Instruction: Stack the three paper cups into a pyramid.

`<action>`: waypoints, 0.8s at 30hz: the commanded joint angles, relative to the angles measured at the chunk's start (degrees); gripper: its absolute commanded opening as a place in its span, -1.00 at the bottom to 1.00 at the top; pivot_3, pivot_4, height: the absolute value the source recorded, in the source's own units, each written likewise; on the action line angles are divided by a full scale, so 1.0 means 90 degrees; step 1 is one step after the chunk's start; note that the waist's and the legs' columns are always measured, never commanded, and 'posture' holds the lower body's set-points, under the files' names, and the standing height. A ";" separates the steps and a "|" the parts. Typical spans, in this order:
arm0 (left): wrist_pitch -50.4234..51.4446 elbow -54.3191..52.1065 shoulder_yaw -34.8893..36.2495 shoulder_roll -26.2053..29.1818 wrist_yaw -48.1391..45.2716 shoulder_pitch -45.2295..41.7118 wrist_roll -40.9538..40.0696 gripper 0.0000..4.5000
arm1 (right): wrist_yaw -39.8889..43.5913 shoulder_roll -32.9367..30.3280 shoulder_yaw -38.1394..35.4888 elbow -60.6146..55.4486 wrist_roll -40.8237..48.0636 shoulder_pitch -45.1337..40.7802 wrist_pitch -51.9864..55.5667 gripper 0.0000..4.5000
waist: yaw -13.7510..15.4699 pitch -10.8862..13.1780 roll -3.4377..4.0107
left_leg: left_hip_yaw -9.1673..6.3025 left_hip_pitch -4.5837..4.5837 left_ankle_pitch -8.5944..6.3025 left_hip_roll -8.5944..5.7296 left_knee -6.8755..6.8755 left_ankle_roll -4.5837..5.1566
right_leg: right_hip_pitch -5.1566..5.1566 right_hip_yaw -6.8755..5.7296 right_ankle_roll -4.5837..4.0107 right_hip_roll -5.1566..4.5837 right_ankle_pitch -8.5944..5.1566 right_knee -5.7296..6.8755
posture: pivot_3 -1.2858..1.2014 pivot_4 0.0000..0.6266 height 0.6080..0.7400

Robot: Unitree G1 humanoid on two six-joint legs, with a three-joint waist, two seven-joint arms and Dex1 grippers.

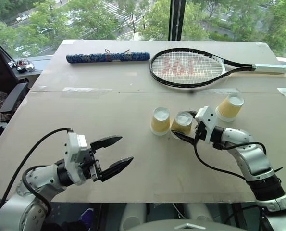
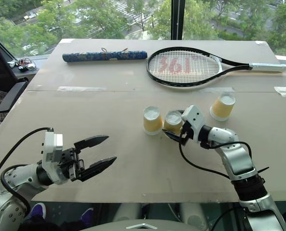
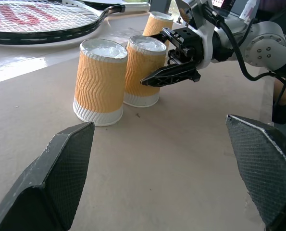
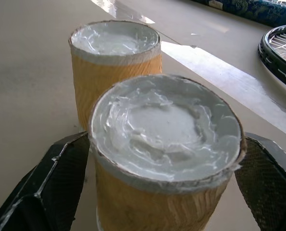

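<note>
Three cups are standing upside down on the table (image 1: 109, 159) — left cup (image 1: 160, 121) and middle cup (image 1: 182, 123) just beside each other, third cup (image 1: 229, 108) apart to the right, nearer the racket (image 1: 191, 67). We are flanking the middle cup with our right gripper (image 1: 185, 127), fingers spread, not pinching. Our left gripper (image 1: 119, 152) is hovering wide open, empty — well apart from the cups.

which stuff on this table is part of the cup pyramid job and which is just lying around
Part of the job:
- left cup, upside down
- middle cup, upside down, between the right gripper's open fingers
- right cup, apart from the other two

Just lying about:
- tennis racket
- blue patterned roll
</note>
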 commanded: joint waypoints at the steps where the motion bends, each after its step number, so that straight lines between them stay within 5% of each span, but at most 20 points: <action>1: -0.0044 -0.0205 -0.0020 0.0003 0.0018 -0.0106 -0.0163 1.00 | 0.0354 -0.0483 -0.1073 -0.1242 0.1424 -0.0081 0.0772 0.96 | 0.0011 0.0004 0.0002 | -0.0001 -0.0001 0.0000 0.0000 0.0000 0.0000 | 0.0000 -0.0001 0.0000 -0.0001 0.0000 0.0000 | 0.03 -0.52 1.00; 5: -0.0014 -0.0150 -0.0120 -0.0003 0.0026 -0.0282 -0.0169 1.00 | 0.0127 -0.0774 -0.1776 -0.1664 0.2437 -0.0301 0.1473 0.96 | -0.0014 0.0002 -0.0005 | -0.0004 0.0001 -0.0001 0.0001 0.0000 0.0002 | 0.0002 -0.0005 0.0000 0.0000 0.0000 0.0000 | 0.03 -0.52 1.00; 9: 0.0012 -0.0115 -0.0272 -0.0013 0.0058 -0.0493 -0.0174 1.00 | -0.0880 -0.0894 -0.1786 -0.0706 0.1058 -0.0766 0.0947 0.96 | -0.0045 0.0000 -0.0008 | 0.0007 0.0013 -0.0001 0.0002 0.0000 0.0002 | 0.0002 0.0010 -0.0002 0.0008 0.0002 0.0008 | 0.03 -0.52 1.00; 18: -0.0013 -0.0028 -0.0290 0.0026 0.0032 -0.0577 -0.0159 1.00 | 0.0639 -0.1436 -0.1498 -0.1534 0.1733 0.0397 0.1011 0.96 | 0.0007 0.0000 -0.0008 | -0.0001 -0.0094 0.0005 0.0007 0.0004 -0.0008 | -0.0086 -0.0007 0.0001 0.0002 0.0002 0.0000 | 0.03 -0.52 1.00; 24: -0.0009 -0.0034 -0.0331 0.0032 0.0053 -0.0601 -0.0150 1.00 | 0.0520 -0.1153 -0.0728 -0.1112 0.0881 0.0676 0.0375 0.96 | -0.0022 -0.0004 -0.0013 | 0.0002 -0.0079 0.0001 0.0005 0.0016 -0.0001 | -0.0079 -0.0001 -0.0002 0.0003 0.0007 0.0012 | 0.03 -0.52 1.00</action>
